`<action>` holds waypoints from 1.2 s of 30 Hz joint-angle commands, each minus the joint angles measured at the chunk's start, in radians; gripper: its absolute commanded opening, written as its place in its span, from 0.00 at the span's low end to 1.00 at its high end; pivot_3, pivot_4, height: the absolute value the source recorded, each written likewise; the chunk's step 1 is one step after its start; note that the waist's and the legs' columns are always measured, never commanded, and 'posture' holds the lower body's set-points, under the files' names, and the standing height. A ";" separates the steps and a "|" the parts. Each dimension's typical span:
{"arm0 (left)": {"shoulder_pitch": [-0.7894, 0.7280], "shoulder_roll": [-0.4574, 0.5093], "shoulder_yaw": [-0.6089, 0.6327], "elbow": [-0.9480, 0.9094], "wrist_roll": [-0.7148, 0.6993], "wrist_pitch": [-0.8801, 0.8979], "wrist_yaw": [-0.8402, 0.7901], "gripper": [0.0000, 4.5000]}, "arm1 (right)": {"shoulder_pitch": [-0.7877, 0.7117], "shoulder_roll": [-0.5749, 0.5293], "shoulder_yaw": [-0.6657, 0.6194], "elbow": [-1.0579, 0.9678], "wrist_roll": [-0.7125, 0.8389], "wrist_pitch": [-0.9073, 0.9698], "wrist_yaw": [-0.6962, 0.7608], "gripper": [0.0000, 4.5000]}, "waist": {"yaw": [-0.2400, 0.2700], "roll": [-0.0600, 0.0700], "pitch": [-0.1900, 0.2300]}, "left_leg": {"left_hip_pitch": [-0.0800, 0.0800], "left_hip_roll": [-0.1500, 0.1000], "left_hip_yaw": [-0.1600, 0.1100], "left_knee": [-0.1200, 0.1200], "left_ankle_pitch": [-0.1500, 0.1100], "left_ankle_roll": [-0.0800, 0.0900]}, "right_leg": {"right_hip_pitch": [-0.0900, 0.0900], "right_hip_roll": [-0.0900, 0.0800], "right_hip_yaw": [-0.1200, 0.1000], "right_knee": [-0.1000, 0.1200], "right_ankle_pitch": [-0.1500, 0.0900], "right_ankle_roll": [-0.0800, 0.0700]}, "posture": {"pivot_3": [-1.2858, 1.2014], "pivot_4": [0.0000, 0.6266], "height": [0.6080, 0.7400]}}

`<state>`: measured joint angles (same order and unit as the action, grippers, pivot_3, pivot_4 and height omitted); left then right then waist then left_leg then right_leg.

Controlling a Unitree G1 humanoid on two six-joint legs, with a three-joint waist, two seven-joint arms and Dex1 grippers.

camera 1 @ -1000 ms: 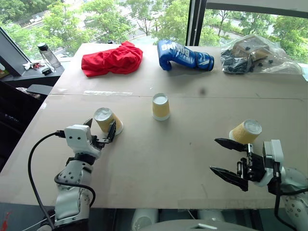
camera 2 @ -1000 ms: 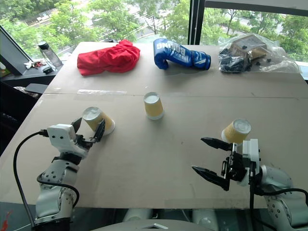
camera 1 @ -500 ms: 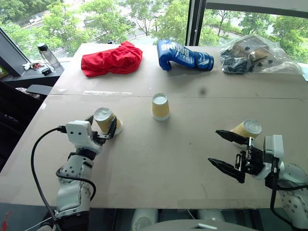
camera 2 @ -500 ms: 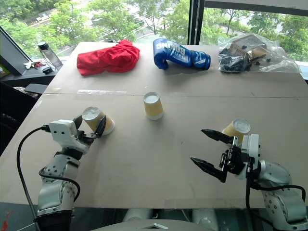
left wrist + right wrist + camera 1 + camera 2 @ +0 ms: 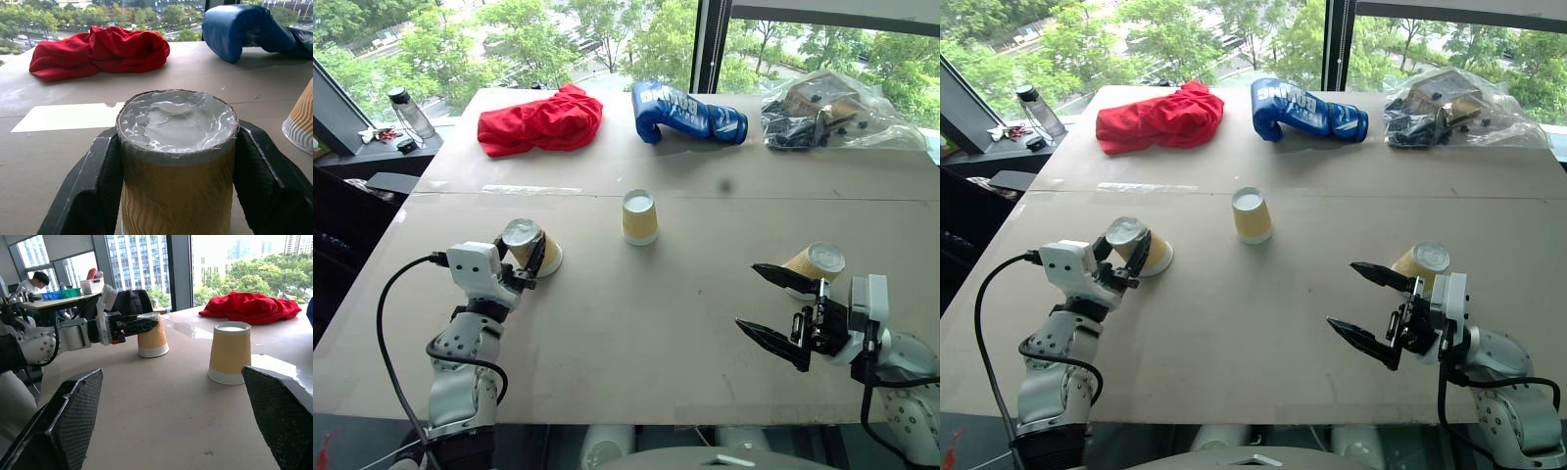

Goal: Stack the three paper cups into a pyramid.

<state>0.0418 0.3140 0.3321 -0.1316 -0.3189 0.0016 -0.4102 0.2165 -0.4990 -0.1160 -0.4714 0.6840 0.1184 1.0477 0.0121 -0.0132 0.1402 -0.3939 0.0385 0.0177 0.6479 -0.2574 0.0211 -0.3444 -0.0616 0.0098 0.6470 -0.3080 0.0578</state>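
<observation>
Three yellow-tan paper cups stand upside down on the brown table. My left gripper is shut on the left cup; in the left wrist view its two black fingers press both sides of that cup. Alone near the table's middle is the second cup, which the right wrist view shows too. The third cup sits at the right, just behind the upper finger of my right gripper, which is open and holds nothing.
Along the far edge lie a red cloth, a blue boxing glove and a clear plastic bag of parts. A water bottle stands on a side surface at far left. A person sits in the background.
My left gripper's fingers, open around the left cup before, have closed onto it. The right gripper has stayed open and about where it was.
</observation>
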 commanded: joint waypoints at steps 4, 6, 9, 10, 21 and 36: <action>-0.022 0.025 -0.003 -0.003 -0.042 -0.024 -0.061 0.55 | 0.000 0.007 -0.004 -0.014 0.006 -0.020 0.000 1.00 | 0.000 0.000 0.000 | 0.000 0.000 0.000 0.000 0.000 0.000 | 0.000 0.000 0.000 0.000 0.000 0.000 | 0.52 0.24 1.00; -0.021 0.046 -0.025 -0.024 -0.066 -0.011 -0.120 0.55 | 0.004 0.005 -0.010 -0.014 0.009 -0.021 0.002 1.00 | 0.000 0.000 0.000 | 0.000 0.000 0.000 0.000 0.000 0.000 | 0.000 0.000 0.000 0.000 0.000 0.000 | 0.52 0.24 1.00; -0.029 0.068 -0.059 -0.049 -0.124 0.018 -0.205 0.55 | 0.008 0.002 -0.014 -0.015 0.011 -0.021 0.001 1.00 | 0.000 0.000 0.000 | 0.000 0.000 0.000 0.000 0.000 0.000 | 0.000 0.000 0.000 0.000 0.000 0.000 | 0.52 0.24 1.00; -0.033 0.078 -0.074 -0.061 -0.148 0.033 -0.239 0.55 | 0.011 0.002 -0.015 -0.016 0.010 -0.022 0.001 1.00 | 0.001 0.000 0.000 | 0.000 0.000 0.000 0.000 0.000 0.000 | 0.000 0.000 0.000 0.000 0.000 0.000 | 0.52 0.24 1.00; -0.284 0.073 -0.393 -0.038 -0.077 0.115 -0.404 0.55 | 0.077 0.000 -0.083 -0.036 0.008 -0.035 -0.058 1.00 | 0.002 0.000 0.000 | 0.000 -0.001 0.001 0.001 0.000 0.000 | 0.000 0.001 -0.002 0.000 0.000 0.000 | 0.52 0.24 1.00; -0.550 -0.117 -0.622 0.285 0.079 0.039 -0.492 0.55 | 0.276 0.000 -0.227 -0.075 -0.066 -0.043 -0.195 1.00 | 0.000 0.002 0.000 | 0.000 -0.001 0.001 0.002 0.000 0.000 | -0.002 0.008 0.003 0.002 0.000 0.000 | 0.52 0.24 1.00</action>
<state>-0.4870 0.2101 -0.2724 0.1331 -0.2635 0.0765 -0.8884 0.4750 -0.5006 -0.3051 -0.5038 0.6185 0.0992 0.8642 0.0118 -0.0109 0.1403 -0.3942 0.0379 0.0190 0.6500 -0.2573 0.0211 -0.3460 -0.0533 0.0123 0.6488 -0.3081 0.0582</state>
